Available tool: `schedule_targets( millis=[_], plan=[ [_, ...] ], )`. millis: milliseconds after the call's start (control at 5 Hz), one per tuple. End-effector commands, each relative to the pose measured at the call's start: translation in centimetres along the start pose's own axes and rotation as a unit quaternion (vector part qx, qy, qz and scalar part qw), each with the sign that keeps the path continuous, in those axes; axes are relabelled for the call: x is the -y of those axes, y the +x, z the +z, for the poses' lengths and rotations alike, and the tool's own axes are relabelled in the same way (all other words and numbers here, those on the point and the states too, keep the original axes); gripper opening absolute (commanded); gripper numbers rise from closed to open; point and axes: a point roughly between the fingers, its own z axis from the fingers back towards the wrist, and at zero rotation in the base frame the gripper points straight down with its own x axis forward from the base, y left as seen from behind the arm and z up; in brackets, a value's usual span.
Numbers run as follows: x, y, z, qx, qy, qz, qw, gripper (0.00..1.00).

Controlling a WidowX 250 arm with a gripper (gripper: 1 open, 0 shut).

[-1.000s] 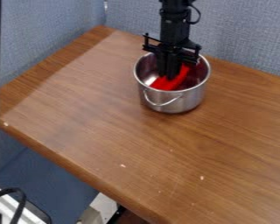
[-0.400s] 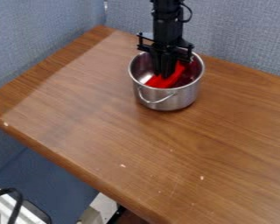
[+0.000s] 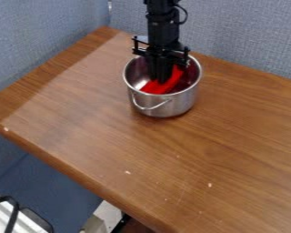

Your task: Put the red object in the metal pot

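1. A wooden table [image 3: 135, 155] stands against a blue-grey wall [image 3: 51, 27].
2. The metal pot [image 3: 162, 91] sits near the table's far edge, wire handle facing me.
3. The black gripper [image 3: 160, 75] reaches straight down into the pot, jaws closed tight.
4. The red object [image 3: 155, 86] lies inside the pot, at the fingertips.

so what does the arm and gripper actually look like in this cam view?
All black. A slim vertical column comes down from the top edge of the frame, widening to a boxier wrist section with small brackets or tabs sticking out on both sides. Below it the gripper narrows into thin dark fingers. No visible markings, labels or colour accents; a black cable loops out on the right side near the top.
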Motion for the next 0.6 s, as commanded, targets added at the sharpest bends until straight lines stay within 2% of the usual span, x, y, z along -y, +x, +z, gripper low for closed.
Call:
schedule_targets(
  millis=[0, 200, 400],
  plan=[
    [0.0, 0.3, 2.8, 0.035, 0.002, -0.018, 0.9992, 0.00],
    [0.8, 0.6, 3.3, 0.039, -0.002, -0.045, 0.9982, 0.00],
    [1.9, 0.3, 4.2, 0.046, -0.005, -0.041, 0.9981, 0.00]
  ],
)
